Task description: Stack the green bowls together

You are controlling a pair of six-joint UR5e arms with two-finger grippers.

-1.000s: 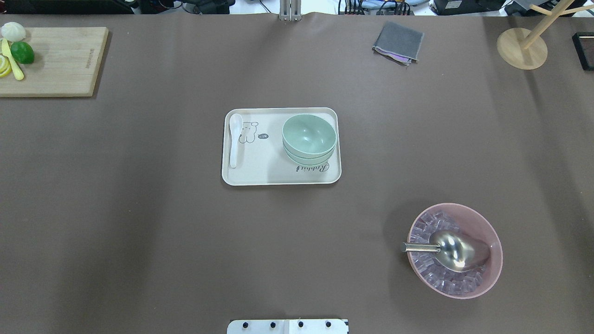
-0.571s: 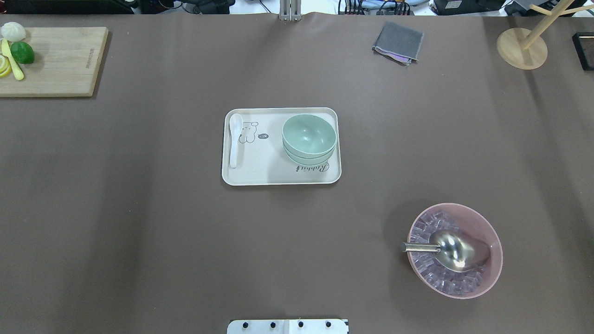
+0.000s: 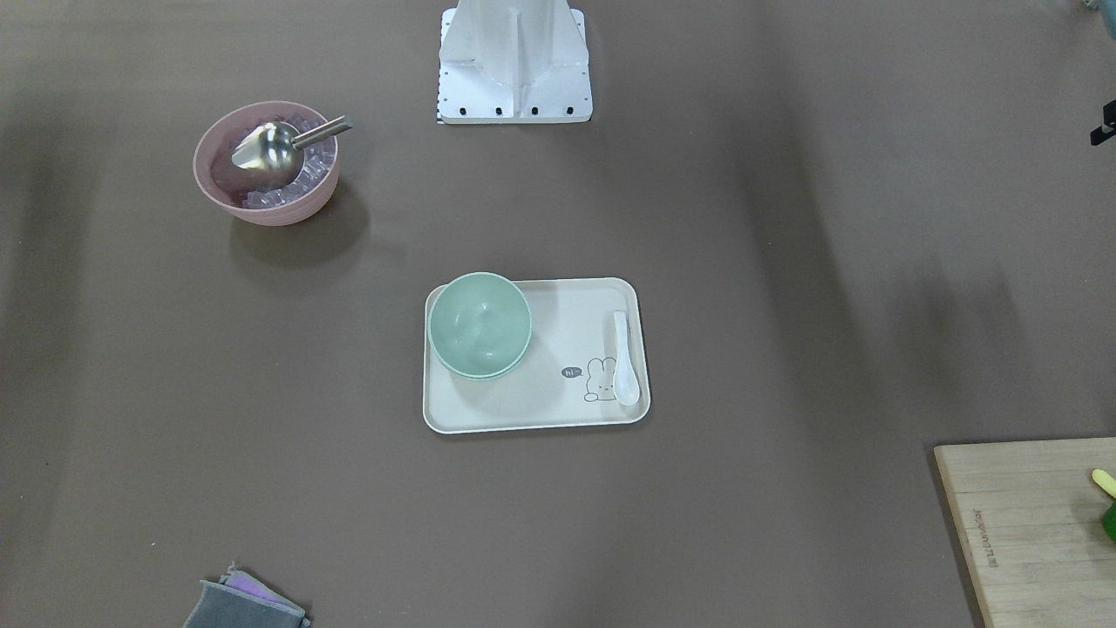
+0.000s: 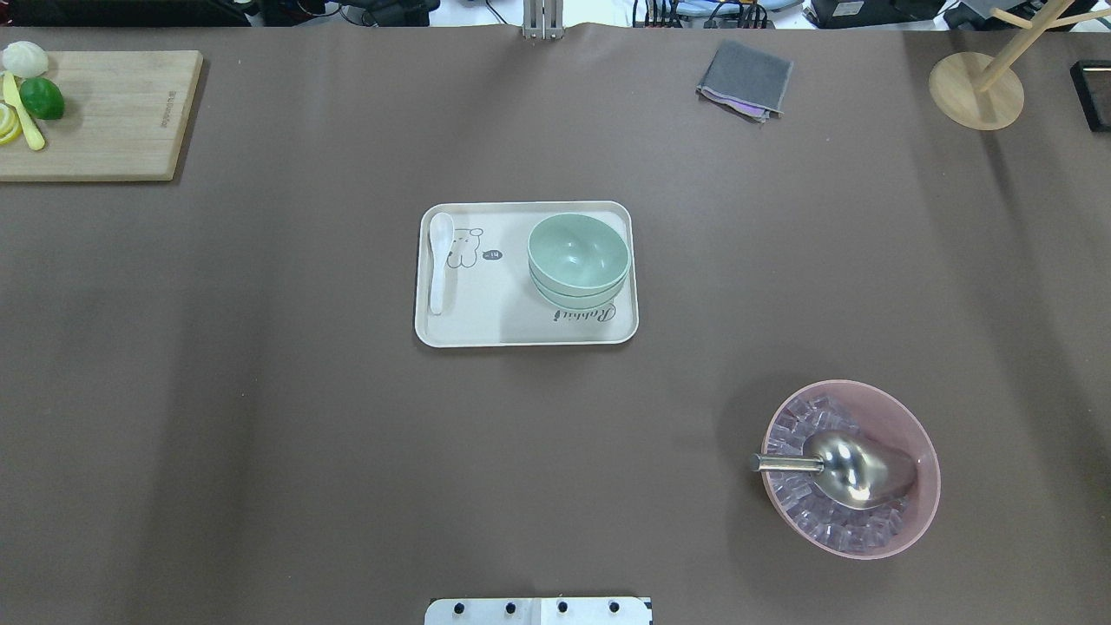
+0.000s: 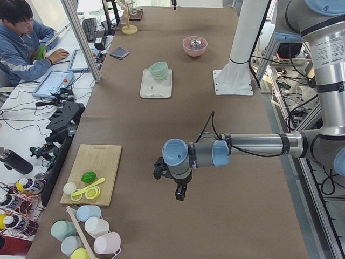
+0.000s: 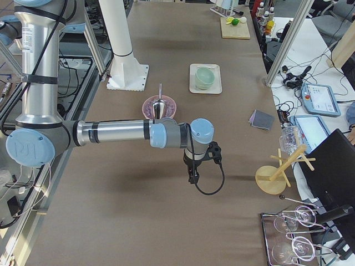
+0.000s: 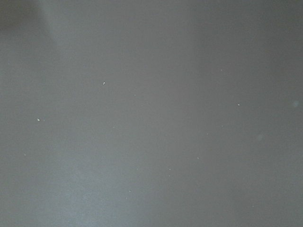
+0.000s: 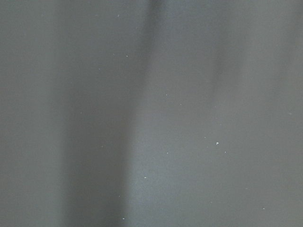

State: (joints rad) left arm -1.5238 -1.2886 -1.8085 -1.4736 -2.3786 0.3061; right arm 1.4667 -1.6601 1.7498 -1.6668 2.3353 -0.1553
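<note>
The pale mint-green bowls (image 4: 578, 252) sit nested in one stack on the right part of a cream tray (image 4: 521, 340), upright. The stack also shows in the front view (image 3: 479, 324), the left view (image 5: 158, 69) and the right view (image 6: 203, 77). My left gripper (image 5: 180, 191) hangs over bare table far from the tray, near the cutting board end. My right gripper (image 6: 192, 176) hangs over bare table at the other end, beyond the pink bowl. I cannot tell whether either is open or shut. Both wrist views show only brown table.
A white spoon (image 4: 438, 260) lies on the tray's left side. A pink bowl (image 4: 903, 408) with ice and a metal scoop (image 4: 846, 469) stands near right. A cutting board (image 4: 113, 117) with lime and lemon, a grey cloth (image 4: 745, 78) and a wooden stand (image 4: 975, 91) lie at the far edge.
</note>
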